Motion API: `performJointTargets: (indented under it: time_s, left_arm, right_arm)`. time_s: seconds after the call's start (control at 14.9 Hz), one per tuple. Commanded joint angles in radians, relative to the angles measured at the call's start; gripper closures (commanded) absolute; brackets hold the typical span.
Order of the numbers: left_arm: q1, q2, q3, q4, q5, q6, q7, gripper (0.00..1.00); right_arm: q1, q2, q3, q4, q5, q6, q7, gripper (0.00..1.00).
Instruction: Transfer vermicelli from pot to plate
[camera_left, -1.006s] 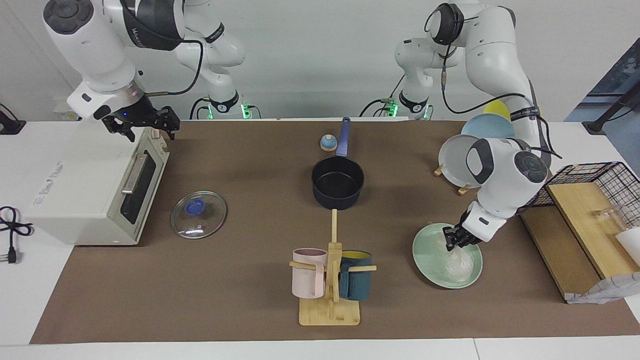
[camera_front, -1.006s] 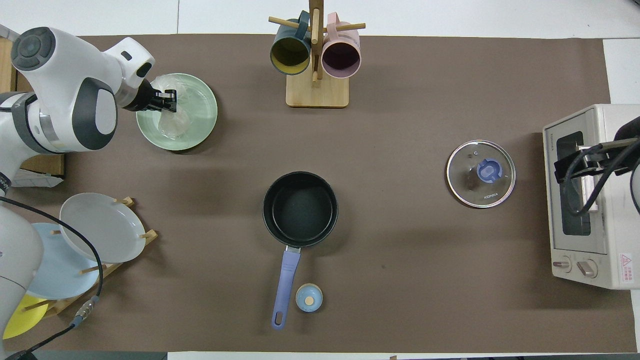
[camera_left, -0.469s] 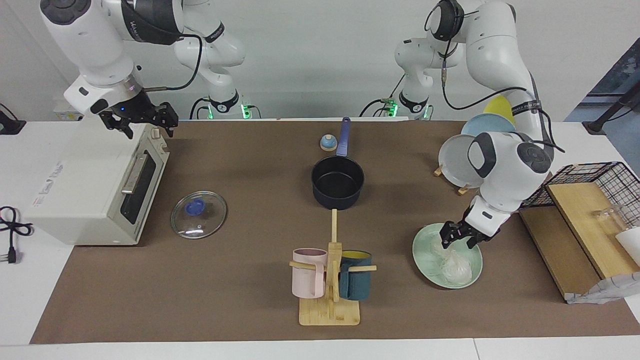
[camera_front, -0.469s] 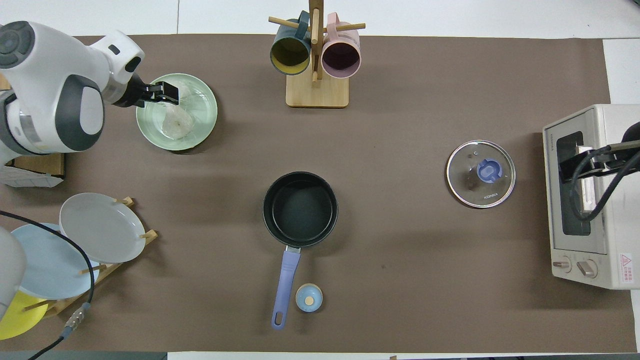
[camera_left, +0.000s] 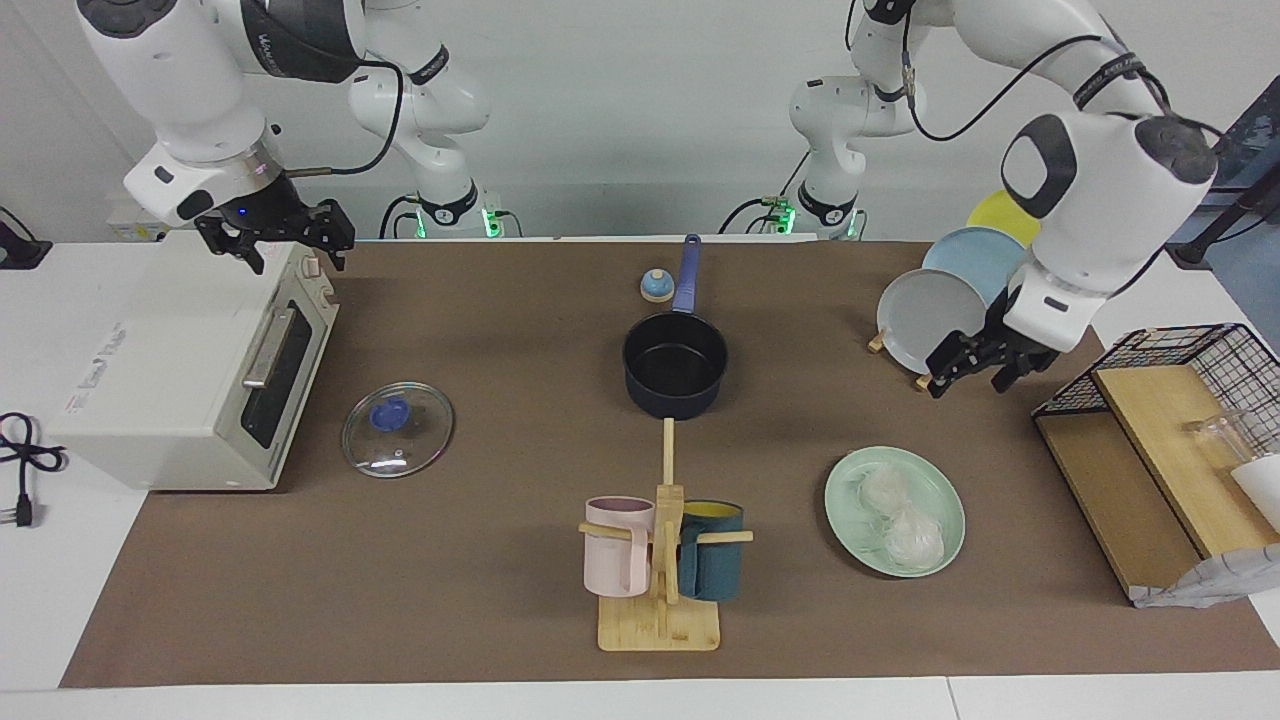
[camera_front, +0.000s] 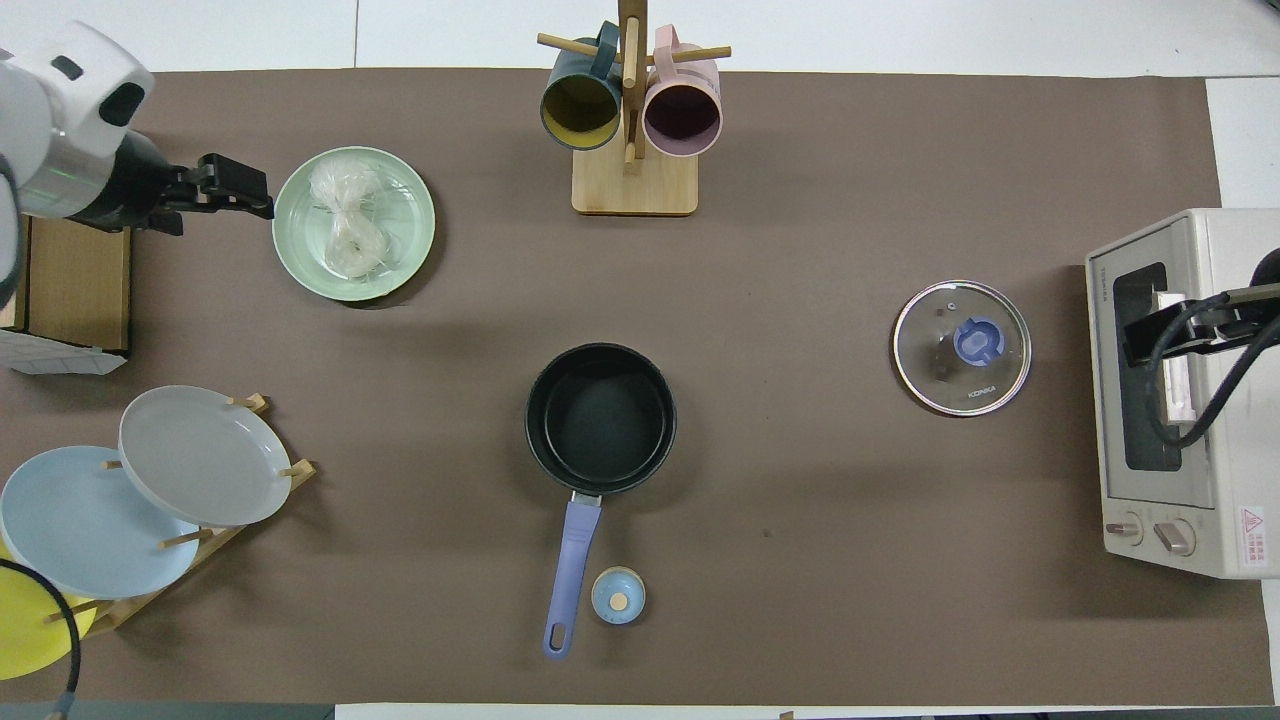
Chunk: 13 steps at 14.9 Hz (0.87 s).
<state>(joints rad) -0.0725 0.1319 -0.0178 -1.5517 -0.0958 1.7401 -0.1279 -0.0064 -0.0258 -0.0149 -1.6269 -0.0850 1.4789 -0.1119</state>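
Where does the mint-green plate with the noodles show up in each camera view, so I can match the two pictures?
Facing view: the plate sits low in the picture, right of centre, with both clumps of vermicelli on it.
Overhead view: the plate sits high in the picture, left of centre.
Shared landmark: the wooden mug rack stands beside it in both, toward the right arm's end of the table.

Two clumps of vermicelli (camera_left: 897, 513) lie on the green plate (camera_left: 843, 505); the pot (camera_left: 675, 365) sits empty. The left gripper (camera_left: 972, 374) hangs open above the table, holding nothing.
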Motion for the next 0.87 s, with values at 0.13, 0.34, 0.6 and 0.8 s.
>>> performJointTargets:
  time_s: [0.13,0.34,0.6,0.8]
  left_arm:
    - [-0.012,-0.146,0.009,-0.059,0.091,-0.175,-0.016,0.00]
    - [-0.015,-0.187,0.006,-0.131,0.091,-0.182,-0.022,0.00]
    - [0.000,-0.169,-0.022,-0.058,0.088,-0.221,-0.019,0.00]
    - [0.052,-0.158,-0.072,-0.036,0.087,-0.241,-0.018,0.00]
  right_arm:
    - [-0.012,-0.019,0.004,-0.014,0.021,-0.002,0.009,0.00]
    - [-0.014,-0.019,0.004,-0.016,0.021,-0.002,0.009,0.00]
    - [-0.014,-0.019,0.004,-0.014,0.021,-0.002,0.009,0.00]
    - [-0.014,-0.019,0.004,-0.014,0.021,-0.002,0.009,0.00]
